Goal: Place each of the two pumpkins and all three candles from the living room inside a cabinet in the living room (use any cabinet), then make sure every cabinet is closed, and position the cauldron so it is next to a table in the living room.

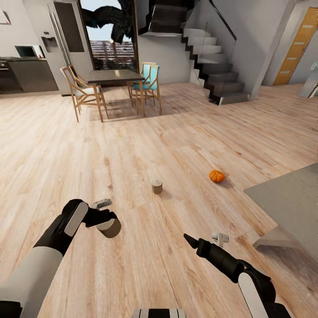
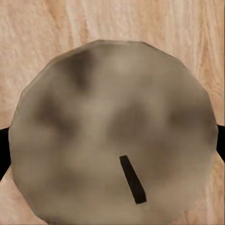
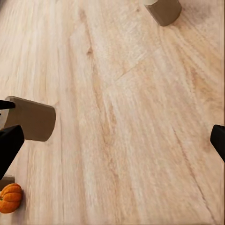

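Left gripper (image 1: 105, 216): closed on a candle (image 1: 109, 228), held well above the floor at near left.
Right gripper (image 1: 207, 240): jaws spread, nothing between them, low at near right.
Second candle (image 1: 157, 186): upright on the wooden floor (image 1: 132, 154), mid-distance, centre.
Pumpkin (image 1: 217, 176): on the floor to the right of that candle, apart from it.
Progress: early, I judge; one candle in hand, nothing visibly stowed, kitchen cabinets but no cauldron in sight.
Left wrist view: candle top (image 2: 112, 131) and dark wick (image 2: 132, 179) close up.
Right wrist view: a pumpkin (image 3: 10, 198) and candles (image 3: 29, 118) on the boards.
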